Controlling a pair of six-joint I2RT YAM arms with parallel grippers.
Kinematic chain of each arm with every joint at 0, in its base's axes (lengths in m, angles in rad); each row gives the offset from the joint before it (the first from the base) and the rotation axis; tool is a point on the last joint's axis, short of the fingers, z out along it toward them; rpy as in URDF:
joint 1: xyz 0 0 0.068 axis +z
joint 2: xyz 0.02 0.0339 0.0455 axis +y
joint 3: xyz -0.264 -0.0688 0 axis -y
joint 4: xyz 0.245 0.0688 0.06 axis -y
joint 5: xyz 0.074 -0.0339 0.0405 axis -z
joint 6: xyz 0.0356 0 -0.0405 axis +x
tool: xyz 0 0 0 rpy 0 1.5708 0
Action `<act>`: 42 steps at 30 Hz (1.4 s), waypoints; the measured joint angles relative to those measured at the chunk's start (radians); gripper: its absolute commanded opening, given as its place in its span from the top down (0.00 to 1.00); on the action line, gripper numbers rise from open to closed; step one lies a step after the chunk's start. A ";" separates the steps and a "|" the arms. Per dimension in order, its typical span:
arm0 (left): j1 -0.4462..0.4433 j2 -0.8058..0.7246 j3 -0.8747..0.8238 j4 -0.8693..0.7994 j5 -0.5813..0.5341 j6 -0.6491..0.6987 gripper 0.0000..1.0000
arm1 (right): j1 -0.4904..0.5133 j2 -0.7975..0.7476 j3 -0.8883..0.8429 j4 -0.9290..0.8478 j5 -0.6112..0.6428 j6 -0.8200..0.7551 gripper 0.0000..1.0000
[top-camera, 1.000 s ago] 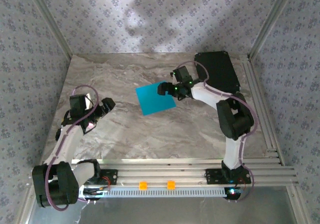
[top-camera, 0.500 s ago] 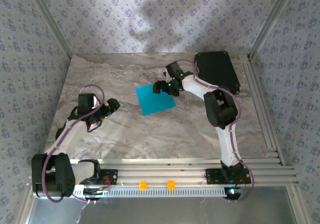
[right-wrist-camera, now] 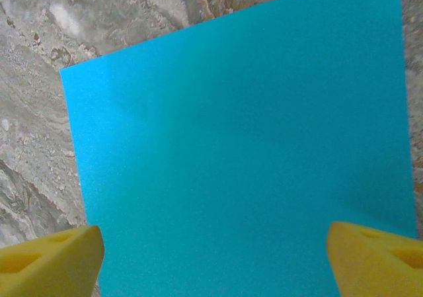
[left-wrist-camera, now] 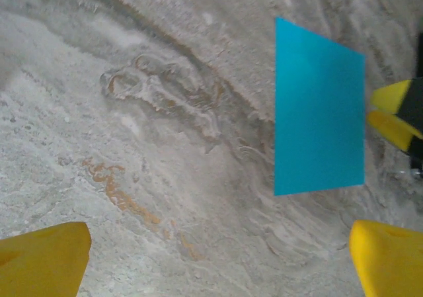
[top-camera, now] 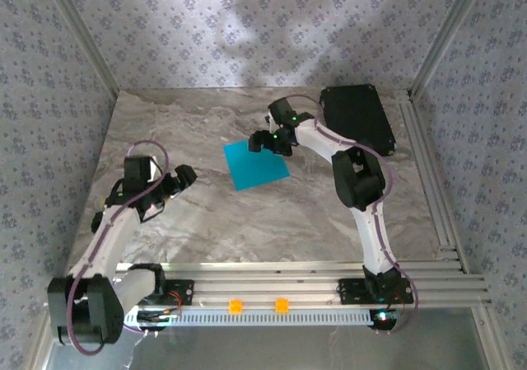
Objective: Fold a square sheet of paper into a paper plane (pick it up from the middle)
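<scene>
Below right gripper [right-wrist-camera: 211, 251]: thin bright cyan-blue square sheet of paper [right-wrist-camera: 244, 131], flat on grey marble table [top-camera: 206, 222], extending ahead of fingertips.
Right jaws: spread wide, grasping nothing.
Left gripper [top-camera: 177, 176]: released, empty; sheet well apart, ahead-right.
Nearer arm: right.
</scene>
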 measured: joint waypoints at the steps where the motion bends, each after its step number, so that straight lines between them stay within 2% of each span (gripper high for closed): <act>1: 0.000 -0.017 0.000 -0.005 0.004 0.004 0.00 | 0.002 -0.001 -0.001 0.000 0.000 0.005 0.11; 10: 0.016 -0.034 0.000 -0.026 0.022 0.010 0.00 | 0.002 -0.007 -0.024 0.041 -0.018 0.069 0.18; 19: 0.019 -0.054 -0.010 -0.011 0.067 -0.031 0.00 | -0.009 0.018 0.006 0.023 -0.020 0.096 0.18; 32: 0.019 -0.055 -0.010 -0.005 0.104 -0.051 0.00 | -0.004 -0.139 -0.340 0.243 -0.038 0.201 0.18; 36: 0.019 -0.055 -0.010 0.004 0.125 -0.053 0.00 | 0.041 -0.231 -0.483 0.301 0.008 0.279 0.18; 42: 0.019 -0.055 -0.011 0.018 0.157 -0.060 0.00 | 0.154 -0.366 -0.710 0.457 0.108 0.483 0.18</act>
